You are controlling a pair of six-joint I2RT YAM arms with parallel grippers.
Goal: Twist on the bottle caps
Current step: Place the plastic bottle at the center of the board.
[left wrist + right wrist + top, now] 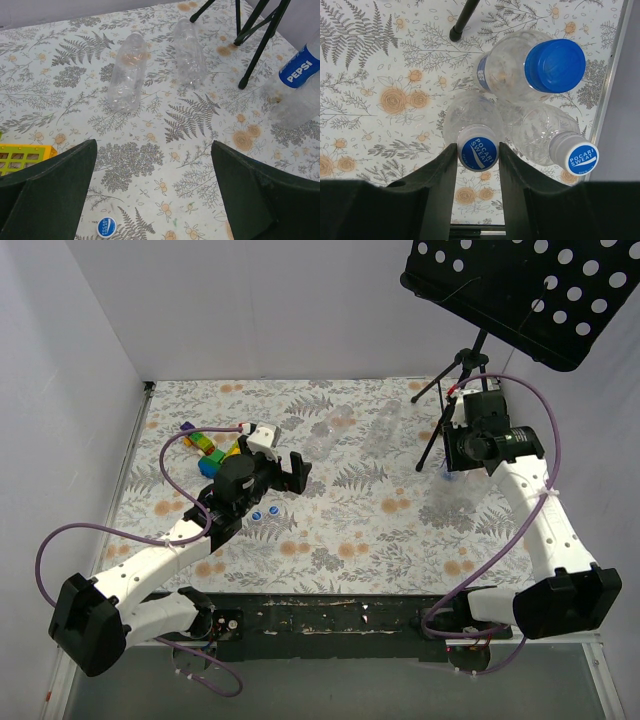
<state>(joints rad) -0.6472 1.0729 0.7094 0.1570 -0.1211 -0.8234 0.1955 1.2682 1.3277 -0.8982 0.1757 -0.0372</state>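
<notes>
In the right wrist view three clear bottles stand upright together. My right gripper (pixel 478 151) is opening around the blue-and-white cap (pixel 479 155) of the middle bottle (pixel 470 112), a finger touching each side. A blue-capped labelled bottle (pixel 520 70) and a third capped bottle (pixel 540 130) stand beside it. In the top view the right gripper (pixel 451 466) is by the tripod. My left gripper (pixel 286 472) (pixel 155 185) is open and empty above the cloth. Two uncapped bottles (pixel 127 72) (pixel 189 45) lie ahead of it. A loose cap (pixel 106 226) lies near its left finger; two loose caps (pixel 264 511) show from above.
A black tripod stand (pixel 450 390) with a perforated tray (pixel 530 290) stands at the back right; its foot (pixel 455 34) is close to the upright bottles. Colourful toy blocks (pixel 215 445) lie at the left. The table's right edge (pixel 615 75) is near the bottles.
</notes>
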